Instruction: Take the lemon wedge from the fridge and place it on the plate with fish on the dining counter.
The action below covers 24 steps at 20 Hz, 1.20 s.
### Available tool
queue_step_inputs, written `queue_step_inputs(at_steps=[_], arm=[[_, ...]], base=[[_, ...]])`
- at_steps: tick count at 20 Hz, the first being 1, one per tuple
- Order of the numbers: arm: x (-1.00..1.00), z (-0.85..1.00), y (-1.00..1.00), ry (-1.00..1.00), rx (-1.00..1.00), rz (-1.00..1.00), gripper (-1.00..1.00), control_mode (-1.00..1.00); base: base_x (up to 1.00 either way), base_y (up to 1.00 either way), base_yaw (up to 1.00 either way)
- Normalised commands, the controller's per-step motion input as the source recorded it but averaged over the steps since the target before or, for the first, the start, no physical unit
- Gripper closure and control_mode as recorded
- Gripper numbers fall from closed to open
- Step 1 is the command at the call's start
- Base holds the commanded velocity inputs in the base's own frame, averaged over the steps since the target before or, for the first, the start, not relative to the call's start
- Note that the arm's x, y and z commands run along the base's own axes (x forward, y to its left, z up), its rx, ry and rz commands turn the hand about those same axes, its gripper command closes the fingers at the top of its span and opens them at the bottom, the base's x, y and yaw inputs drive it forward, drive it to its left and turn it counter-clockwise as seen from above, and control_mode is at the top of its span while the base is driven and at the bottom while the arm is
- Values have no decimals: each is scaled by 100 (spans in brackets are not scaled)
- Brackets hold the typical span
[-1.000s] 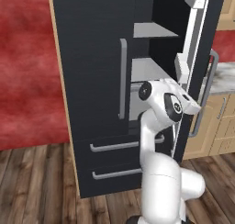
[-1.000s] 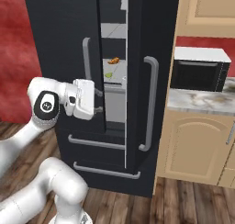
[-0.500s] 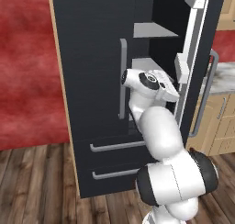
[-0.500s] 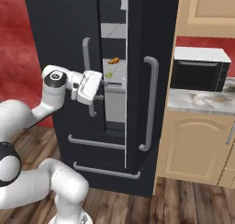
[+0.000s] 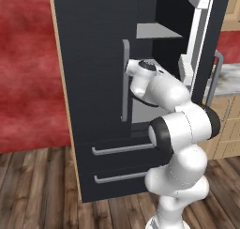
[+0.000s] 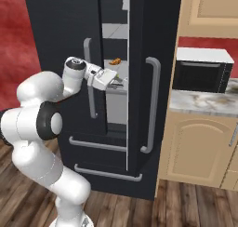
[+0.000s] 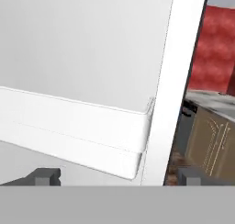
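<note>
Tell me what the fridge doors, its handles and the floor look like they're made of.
Fridge: flat matte black panels, probably painted metal.
Handles: smooth grey bars, metal-like.
Floor: dark brown planks with visible grain, seemingly wood.
All rendered, so the look is the sole evidence.

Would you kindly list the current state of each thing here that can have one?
Tall black two-door fridge: left door shut, right door ajar, narrow gap showing pale shelves.
Two lower fridge drawers: shut.
Two-finger tool: open, holding nothing, at the door gap.
Black microwave: door shut.
Tan wood cabinet: door shut.
Small orange curved item: resting on a fridge shelf.
</note>
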Motion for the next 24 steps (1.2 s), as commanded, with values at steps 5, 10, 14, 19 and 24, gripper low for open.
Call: queue_step_inputs(at_steps=[5,10,14,19,24], arm=[[16,0,-94,26,0,-13,-100,-100],[-16,0,-100,17,3,-16,-100,-100],[-78,0,-100,3,11,-18,-100,-100],[-97,0,-100,0,11,-19,-100,-100],[-91,-1,-67,-7,6,-8,-100,-100]], base=[[0,0,0],[0,0,0],[0,0,0],[0,0,0],[0,0,0]])
